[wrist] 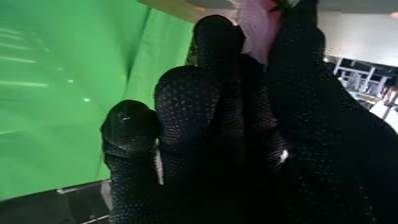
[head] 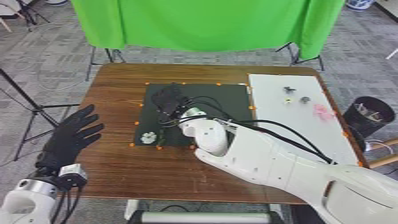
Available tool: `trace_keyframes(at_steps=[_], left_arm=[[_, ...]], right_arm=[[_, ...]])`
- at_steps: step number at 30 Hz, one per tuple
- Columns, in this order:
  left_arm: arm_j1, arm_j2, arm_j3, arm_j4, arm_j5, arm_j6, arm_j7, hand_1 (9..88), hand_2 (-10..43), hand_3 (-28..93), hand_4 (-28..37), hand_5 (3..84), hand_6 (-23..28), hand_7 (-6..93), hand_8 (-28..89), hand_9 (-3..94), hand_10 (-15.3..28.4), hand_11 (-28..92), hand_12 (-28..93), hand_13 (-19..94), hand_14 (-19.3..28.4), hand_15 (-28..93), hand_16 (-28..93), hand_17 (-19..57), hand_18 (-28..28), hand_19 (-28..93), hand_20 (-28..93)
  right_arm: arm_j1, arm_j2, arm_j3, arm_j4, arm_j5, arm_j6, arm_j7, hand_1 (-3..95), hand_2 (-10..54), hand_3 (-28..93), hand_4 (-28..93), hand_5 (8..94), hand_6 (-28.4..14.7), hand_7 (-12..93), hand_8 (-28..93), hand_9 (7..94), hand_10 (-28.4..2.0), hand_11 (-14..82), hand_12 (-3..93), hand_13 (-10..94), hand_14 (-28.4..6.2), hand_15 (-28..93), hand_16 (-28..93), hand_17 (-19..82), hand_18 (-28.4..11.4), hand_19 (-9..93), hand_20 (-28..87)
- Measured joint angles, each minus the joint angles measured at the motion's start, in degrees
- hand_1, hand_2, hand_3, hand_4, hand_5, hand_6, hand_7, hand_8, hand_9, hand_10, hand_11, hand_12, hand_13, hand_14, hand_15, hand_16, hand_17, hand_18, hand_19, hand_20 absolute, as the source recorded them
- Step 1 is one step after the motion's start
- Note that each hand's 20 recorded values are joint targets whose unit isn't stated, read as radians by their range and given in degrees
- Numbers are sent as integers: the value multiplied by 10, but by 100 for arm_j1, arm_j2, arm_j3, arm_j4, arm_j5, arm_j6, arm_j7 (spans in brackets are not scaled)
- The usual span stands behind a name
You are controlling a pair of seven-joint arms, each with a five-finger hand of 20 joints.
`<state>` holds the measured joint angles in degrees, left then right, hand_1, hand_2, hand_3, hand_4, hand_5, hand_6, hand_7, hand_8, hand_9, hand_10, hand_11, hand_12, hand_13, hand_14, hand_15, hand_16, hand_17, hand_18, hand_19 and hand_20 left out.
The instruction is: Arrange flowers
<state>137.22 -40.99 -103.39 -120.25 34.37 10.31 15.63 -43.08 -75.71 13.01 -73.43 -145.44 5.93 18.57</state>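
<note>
Pink flower (wrist: 258, 35) was pinched by the right robot hand (head: 167, 99) at the dark mat (head: 234, 97); the left robot hand (head: 64, 140) was spread. Risk: uneven fingertip pressure could have twisted the bloom.

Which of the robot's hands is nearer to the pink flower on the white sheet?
The right hand. It is over the dark mat, left of the pink flower; the left hand is farther left, by the table's left edge.

The left hand (head: 67, 137) lies at the left, fingers open and spread. The right arm (head: 275, 161) extends diagonally from near right, its right hand (head: 167, 101) farther off, fingers and thumb pinched.
</note>
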Motion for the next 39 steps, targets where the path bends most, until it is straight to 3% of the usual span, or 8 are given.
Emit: trace_keyframes(at_steps=[20,27,34,39], left_arm=[[-100,0,64,37,19,-64,-48,248,-21,698,-245,251,23,211,-111,207,120,212,157,184,163,299,-8,-93,228,418,67],[-88,0,57,40,21,-69,-52,247,-21,700,-245,252,23,210,-111,208,121,212,157,184,162,298,-9,-94,228,418,67],[58,-77,-52,12,23,-70,-58,248,-20,698,-245,252,23,210,-111,208,120,210,156,185,163,299,-8,-94,228,418,68],[165,-223,-158,-7,49,-100,-122,248,-20,697,-243,252,23,208,-111,208,120,212,156,185,163,298,-8,-94,228,418,68]], right_arm=[[-64,-12,113,18,-25,-225,94,374,-95,783,-283,595,18,404,-6,724,-73,274,218,698,-35,723,277,349,-191,927,496],[-226,-6,415,-122,-20,-300,27,329,-82,818,-283,590,16,369,-71,708,-75,272,213,690,-38,727,278,345,-192,926,498],[-749,141,1384,-934,94,-541,-396,319,-69,845,-283,563,13,375,-164,670,-81,274,214,665,-44,730,274,336,-191,920,500],[-1245,464,2390,-1787,1788,-861,-450,323,-73,853,-283,521,-1,372,-170,623,-92,282,216,647,-52,733,267,333,-190,920,495]])
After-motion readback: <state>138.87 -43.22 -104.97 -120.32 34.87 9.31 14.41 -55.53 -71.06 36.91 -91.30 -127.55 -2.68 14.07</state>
